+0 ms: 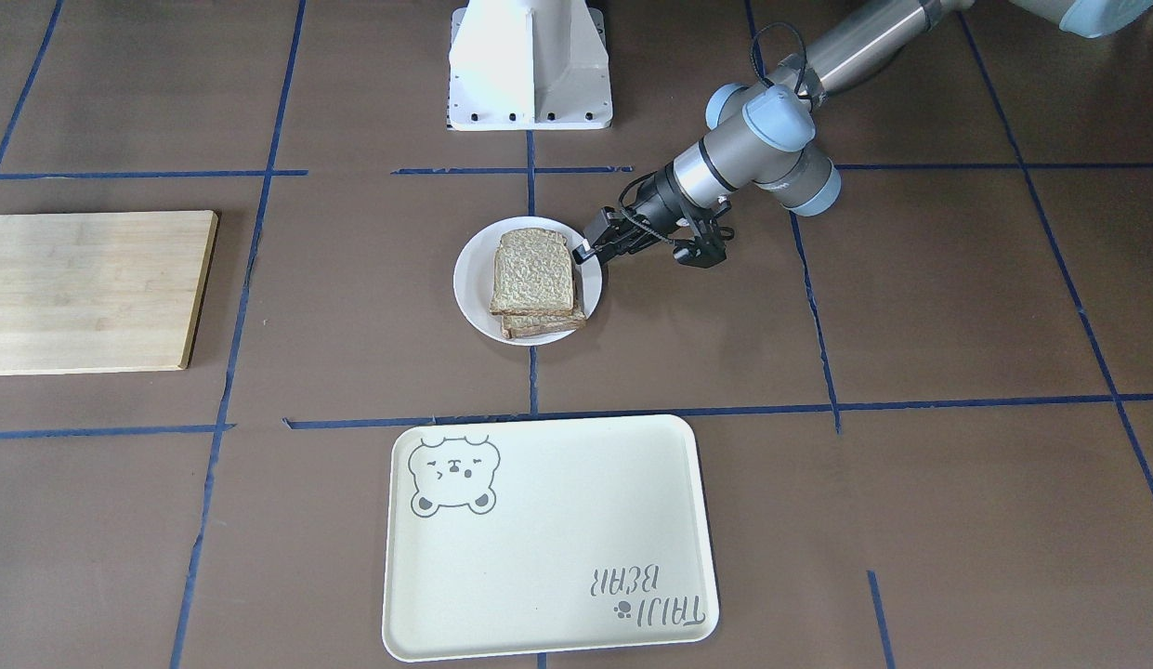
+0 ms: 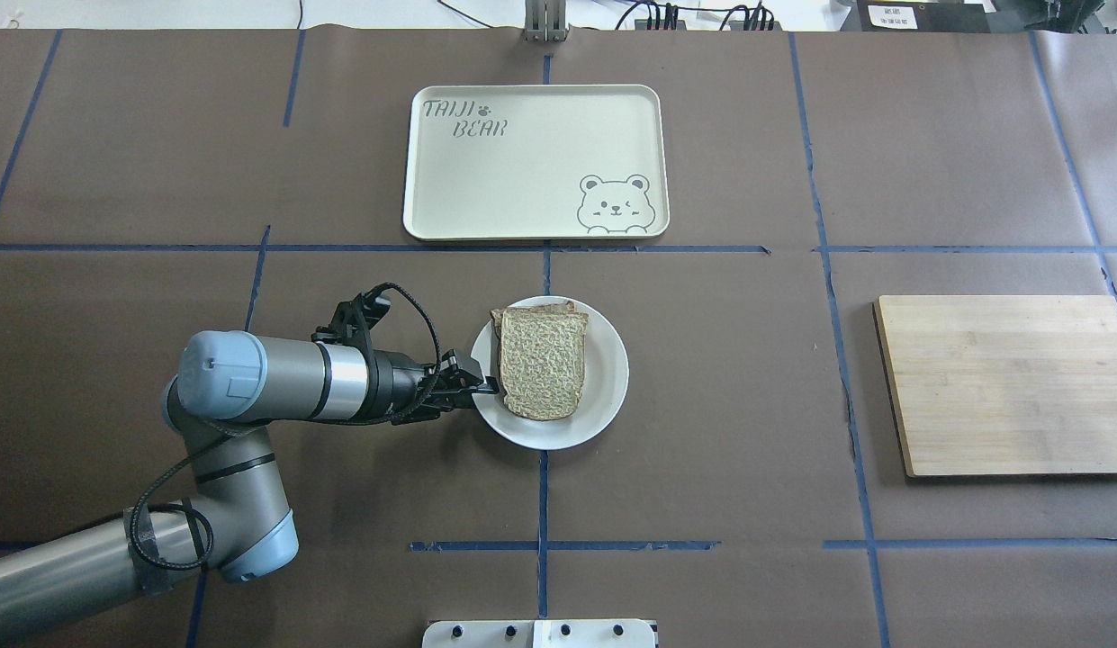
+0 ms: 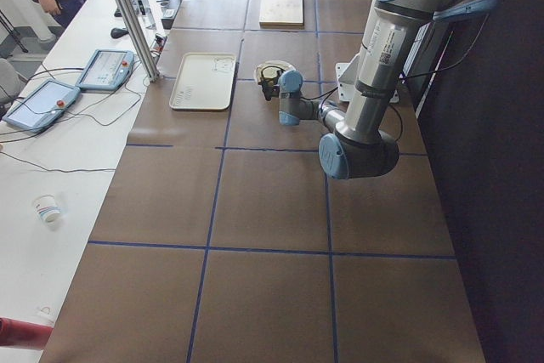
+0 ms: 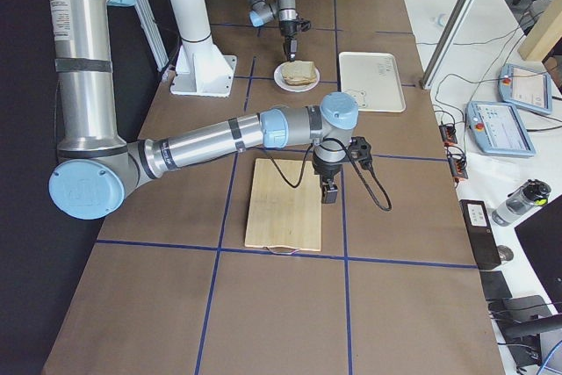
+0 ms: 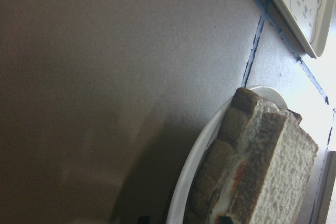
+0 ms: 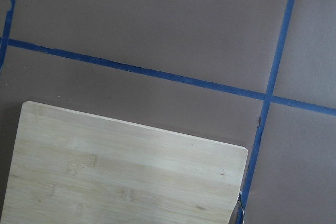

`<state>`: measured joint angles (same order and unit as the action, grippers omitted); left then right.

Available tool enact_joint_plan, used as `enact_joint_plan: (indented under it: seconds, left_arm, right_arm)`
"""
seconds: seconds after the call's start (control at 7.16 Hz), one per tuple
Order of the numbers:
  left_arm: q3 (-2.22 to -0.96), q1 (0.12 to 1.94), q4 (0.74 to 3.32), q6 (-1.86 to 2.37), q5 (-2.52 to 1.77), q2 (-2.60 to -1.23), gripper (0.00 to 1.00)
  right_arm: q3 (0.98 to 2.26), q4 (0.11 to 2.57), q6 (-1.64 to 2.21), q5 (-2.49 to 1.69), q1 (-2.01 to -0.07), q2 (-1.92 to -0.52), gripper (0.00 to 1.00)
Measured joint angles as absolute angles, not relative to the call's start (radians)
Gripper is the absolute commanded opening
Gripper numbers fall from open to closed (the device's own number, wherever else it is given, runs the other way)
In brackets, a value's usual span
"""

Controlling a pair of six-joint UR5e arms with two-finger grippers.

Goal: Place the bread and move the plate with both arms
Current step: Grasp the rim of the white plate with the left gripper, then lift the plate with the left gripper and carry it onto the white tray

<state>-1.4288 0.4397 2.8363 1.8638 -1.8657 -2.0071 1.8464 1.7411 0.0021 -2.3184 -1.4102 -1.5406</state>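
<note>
The left gripper [image 2: 480, 389] is straddling the plate [image 2: 608, 391] rim, the bread [image 2: 542, 364] just beyond; whether it is clamping, I cannot tell. Pinch firmly, keeping the plate level.

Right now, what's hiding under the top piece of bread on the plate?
A darker second slice peeks out beneath the bread, with something white and reddish between them at the edge. The top slice covers the rest. The plate is under both.
</note>
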Motion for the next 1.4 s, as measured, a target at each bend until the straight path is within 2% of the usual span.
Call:
enact_joint_plan:
  seconds: [0.42,0.56,0.84,0.98,1.4]
  left_arm:
    - [-1.415,0.432,2.836,1.863,-1.865,-2.021,0.45]
    - [-1.409,0.431,2.836,1.863,-1.865,-2.029,0.39]
    - [-1.403,0.431,2.836,1.864,-1.866,-2.033,0.08]
    - [-1.403,0.431,2.836,1.864,-1.866,-2.033,0.02]
    - [-1.442,0.445,2.84,1.871,-1.869,-2.033,0.0]
  right_arm:
    - [1.845,1.742,0.002,-2.318,-1.414,-1.542,1.0]
    - [1.845,1.742,0.001,-2.318,-1.415,-1.545,1.0]
    - [1.846,1.742,0.0,-2.319,-1.417,-1.552,1.0]
    - [1.847,1.742,0.0,-2.319,-1.417,-1.553,1.0]
    - [1.847,1.741,-0.001,-2.319,-1.422,-1.554,1.0]
